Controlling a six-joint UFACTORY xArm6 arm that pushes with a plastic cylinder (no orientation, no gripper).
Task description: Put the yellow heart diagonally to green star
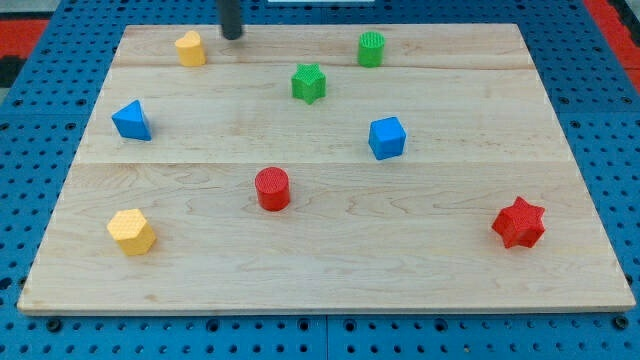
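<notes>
The yellow heart [190, 48] sits near the board's top left. The green star [309, 82] lies to its right and a little lower, near the top middle. My tip [232, 35] is the lower end of a dark rod coming down from the view's top. It stands just right of the yellow heart with a small gap, and up-left of the green star.
A green cylinder [371, 48] stands up-right of the star. A blue triangle [131, 120] is at the left, a blue cube [387, 138] at centre right, a red cylinder [272, 189] in the middle, a yellow hexagon [132, 232] at bottom left, a red star [519, 223] at bottom right. The wooden board [330, 280] ends on a blue pegboard.
</notes>
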